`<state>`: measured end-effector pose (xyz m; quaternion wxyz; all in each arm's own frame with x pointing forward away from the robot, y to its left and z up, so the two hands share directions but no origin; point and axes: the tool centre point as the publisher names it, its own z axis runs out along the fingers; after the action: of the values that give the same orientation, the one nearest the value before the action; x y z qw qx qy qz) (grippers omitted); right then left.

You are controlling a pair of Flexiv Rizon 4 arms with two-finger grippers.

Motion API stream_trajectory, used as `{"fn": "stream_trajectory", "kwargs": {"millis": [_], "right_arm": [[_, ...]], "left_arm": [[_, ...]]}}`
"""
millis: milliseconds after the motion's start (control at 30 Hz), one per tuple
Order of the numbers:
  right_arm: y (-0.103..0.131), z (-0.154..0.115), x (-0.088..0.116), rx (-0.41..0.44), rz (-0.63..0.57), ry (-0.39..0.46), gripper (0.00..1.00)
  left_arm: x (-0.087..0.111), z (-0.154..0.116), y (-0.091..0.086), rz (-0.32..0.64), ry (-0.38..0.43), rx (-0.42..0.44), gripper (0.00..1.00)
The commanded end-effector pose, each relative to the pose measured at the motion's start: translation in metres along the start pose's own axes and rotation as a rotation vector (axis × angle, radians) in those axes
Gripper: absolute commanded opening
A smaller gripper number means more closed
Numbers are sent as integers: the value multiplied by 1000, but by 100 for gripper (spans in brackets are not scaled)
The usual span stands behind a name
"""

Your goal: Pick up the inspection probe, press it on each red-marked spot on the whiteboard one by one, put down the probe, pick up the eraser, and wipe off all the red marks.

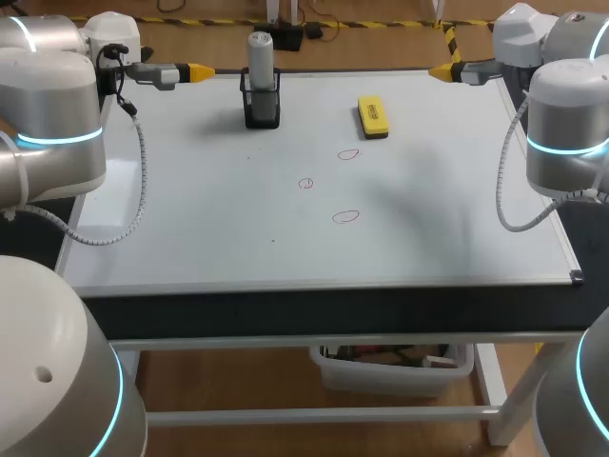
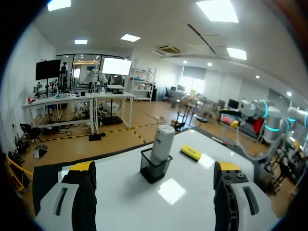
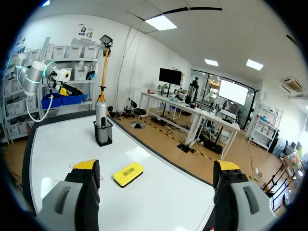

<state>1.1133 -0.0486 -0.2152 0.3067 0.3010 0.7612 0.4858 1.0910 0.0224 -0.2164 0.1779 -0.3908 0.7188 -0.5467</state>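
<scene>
Head view: whiteboard (image 1: 190,238) lies flat. The black holder (image 1: 262,107) stands near its far edge, with the inspection probe (image 1: 260,52) upright in it. The yellow eraser (image 1: 373,116) lies flat on the board, near the holder on the right-arm side. Three red marks (image 1: 305,183) sit on the near side of the holder, spread toward the eraser's side. The left gripper (image 1: 200,70) hangs beside the holder, not touching. The right gripper (image 1: 441,70) is well apart from the holder, past the eraser.

Left wrist view: left gripper (image 2: 154,166) has its fingers spread wide, holding nothing. The holder (image 2: 154,168) with the probe (image 2: 162,142) is ahead, between the finger lines but clear of them. The eraser (image 2: 191,153) lies just beyond the holder.

Right wrist view: right gripper (image 3: 156,165) is also spread wide and holds nothing. The eraser (image 3: 128,173) lies ahead between the fingers, untouched. The holder (image 3: 103,134) and probe (image 3: 100,115) stand farther off, behind the eraser.
</scene>
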Motion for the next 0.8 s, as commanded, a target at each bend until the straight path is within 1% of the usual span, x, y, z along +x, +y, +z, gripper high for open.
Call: {"fn": "stream_trajectory", "kwargs": {"millis": [33, 433, 467, 567, 633, 667, 733, 800], "right_arm": [[0, 0, 0, -2, 0, 1, 100], [0, 0, 0, -2, 0, 1, 100], [0, 0, 0, -2, 0, 1, 100], [0, 0, 0, -2, 0, 1, 100], [0, 0, 0, -2, 0, 1, 100], [0, 0, 0, -2, 0, 1, 100], [0, 0, 0, -2, 0, 1, 100], [0, 0, 0, -2, 0, 1, 100]], "left_arm": [[0, 0, 1, -1, 2, 1, 100], [0, 0, 1, -1, 2, 1, 100], [-2, -2, 0, 19, 0, -9, 100], [-2, 0, -2, 61, 33, -21, 100], [0, 7, -2, 91, 98, -5, 100], [0, 12, -1, 115, 119, -13, 100], [2, 23, 1, 172, 207, -13, 100], [3, 33, 2, 202, 251, -16, 100]]}}
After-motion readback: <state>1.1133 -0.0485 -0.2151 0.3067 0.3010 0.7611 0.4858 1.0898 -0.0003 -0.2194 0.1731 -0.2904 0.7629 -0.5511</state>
